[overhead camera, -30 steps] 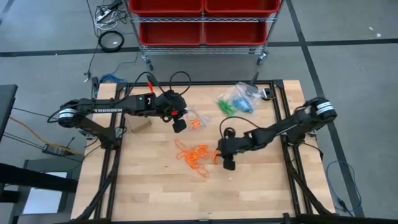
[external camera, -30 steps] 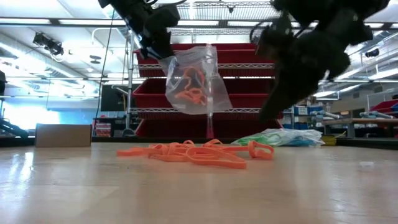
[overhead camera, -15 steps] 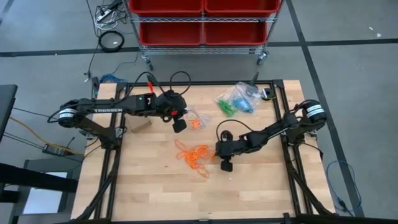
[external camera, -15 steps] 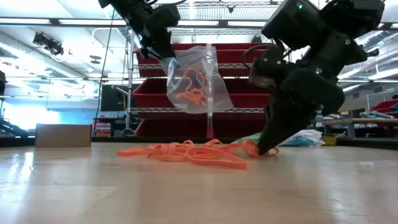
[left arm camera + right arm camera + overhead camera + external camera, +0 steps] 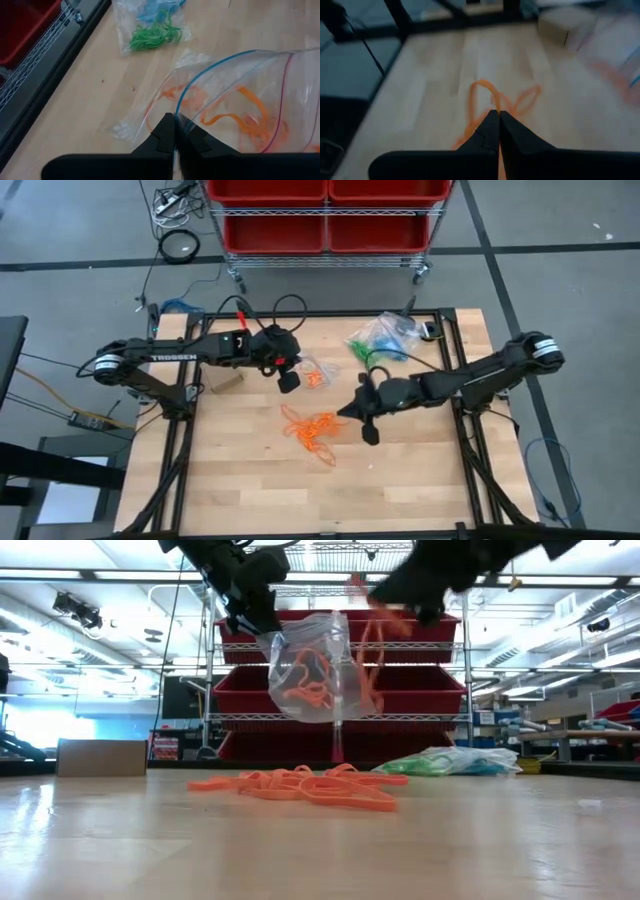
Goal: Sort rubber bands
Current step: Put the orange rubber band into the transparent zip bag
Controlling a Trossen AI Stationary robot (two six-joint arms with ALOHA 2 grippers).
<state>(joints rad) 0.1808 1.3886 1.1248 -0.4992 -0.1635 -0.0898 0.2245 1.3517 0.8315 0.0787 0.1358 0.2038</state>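
The right gripper (image 5: 498,116) has pinched shut on orange rubber bands (image 5: 487,97) and lifted them off the pile (image 5: 312,429). At ten o'clock, the left gripper (image 5: 175,131) keeps the clear bag (image 5: 240,100) clamped, ready for filling.

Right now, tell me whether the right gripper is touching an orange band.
Touching. In the right wrist view the right gripper is shut on an orange band, whose loops stick out past the fingertips, lifted off the table.
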